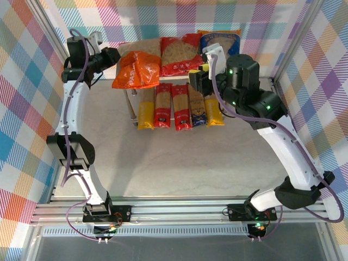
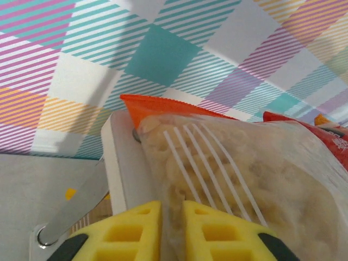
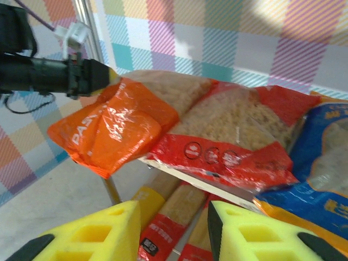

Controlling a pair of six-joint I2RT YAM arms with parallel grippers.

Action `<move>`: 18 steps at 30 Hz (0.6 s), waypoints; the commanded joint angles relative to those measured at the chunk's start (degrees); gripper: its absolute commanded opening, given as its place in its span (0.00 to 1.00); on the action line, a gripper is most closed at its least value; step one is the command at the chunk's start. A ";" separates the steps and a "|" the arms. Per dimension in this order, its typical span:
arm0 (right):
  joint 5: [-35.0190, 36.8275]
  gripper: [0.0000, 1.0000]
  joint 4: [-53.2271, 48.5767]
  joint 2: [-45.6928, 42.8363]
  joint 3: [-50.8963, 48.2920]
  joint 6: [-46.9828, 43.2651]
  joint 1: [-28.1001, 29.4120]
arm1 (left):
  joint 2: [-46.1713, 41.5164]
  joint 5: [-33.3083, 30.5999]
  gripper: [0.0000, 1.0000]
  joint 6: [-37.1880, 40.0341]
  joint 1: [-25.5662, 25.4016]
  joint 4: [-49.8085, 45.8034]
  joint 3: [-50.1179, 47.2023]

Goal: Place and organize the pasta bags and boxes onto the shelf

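From above, the shelf [image 1: 129, 93] stands at the far side of the desk [image 1: 179, 157] with all three bags on its top plate: the orange bag [image 1: 136, 70] at the left, the red bag [image 1: 179, 54] in the middle and the blue bag [image 1: 220, 41] at the right. The five pasta boxes [image 1: 181, 107] lie side by side on the lower board (yellow, red, red, dark blue, yellow, reading left to right). The left gripper [image 1: 115, 55] reaches the orange bag's far left corner. The right gripper [image 1: 194, 81] hangs in front of the shelf, just above the dark blue box.

At the left wrist, the yellow fingers [image 2: 138, 231] are nearly together, with the clear film of the orange bag [image 2: 163, 109] just beyond the empty narrow gap. The pale edge of the shelf's top plate [image 2: 122, 163] runs beside them.

At the right wrist, the fingers [image 3: 87, 236] stand well apart and hold nothing. Beyond them the orange bag [image 3: 119, 130] overhangs the plate's left front corner and overlaps the red bag [image 3: 234, 136], which touches the blue bag [image 3: 321, 179].
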 commanded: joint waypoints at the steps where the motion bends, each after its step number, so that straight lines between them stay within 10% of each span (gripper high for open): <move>1: 4.50 0.40 0.70 -2.75 -0.71 -0.37 -0.31 | -6.06 -2.52 0.20 0.94 2.23 2.02 -1.93; 14: 13.51 0.69 -7.47 -19.05 -25.41 9.71 -6.04 | -34.96 -5.10 0.50 4.57 3.37 7.14 -42.36; 15: 13.71 0.70 -7.82 -20.43 -27.82 10.70 -6.57 | -36.58 -4.54 0.96 4.13 3.35 7.98 -45.58; 18: 14.05 0.74 -9.26 -23.89 -34.14 12.99 -8.49 | -41.27 -3.70 1.00 3.77 3.24 10.53 -54.97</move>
